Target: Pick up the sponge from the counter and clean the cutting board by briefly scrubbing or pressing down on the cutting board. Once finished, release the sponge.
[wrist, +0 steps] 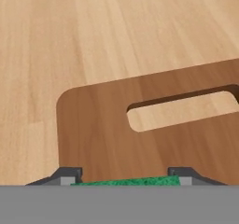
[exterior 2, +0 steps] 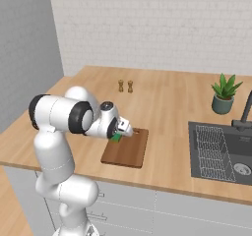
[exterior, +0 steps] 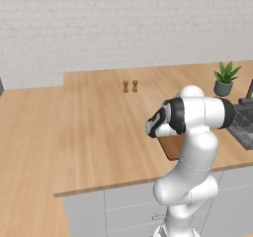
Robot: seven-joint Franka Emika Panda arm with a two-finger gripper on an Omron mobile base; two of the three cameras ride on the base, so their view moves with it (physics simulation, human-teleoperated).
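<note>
Because the scrubbing needs the sponge [wrist: 126, 181] carried flat, the hand [exterior 2: 127, 130] grips it between both fingers and holds it low over the handle end of the cutting board [exterior 2: 126, 153], which lies near the bench [exterior 2: 167, 107] front edge.

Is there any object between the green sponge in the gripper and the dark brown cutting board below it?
Nothing visible. The gripper is shut on the small green sponge above the dark reddish-brown wooden cutting board, near its slot-handle end. The board surface there is bare.
</note>
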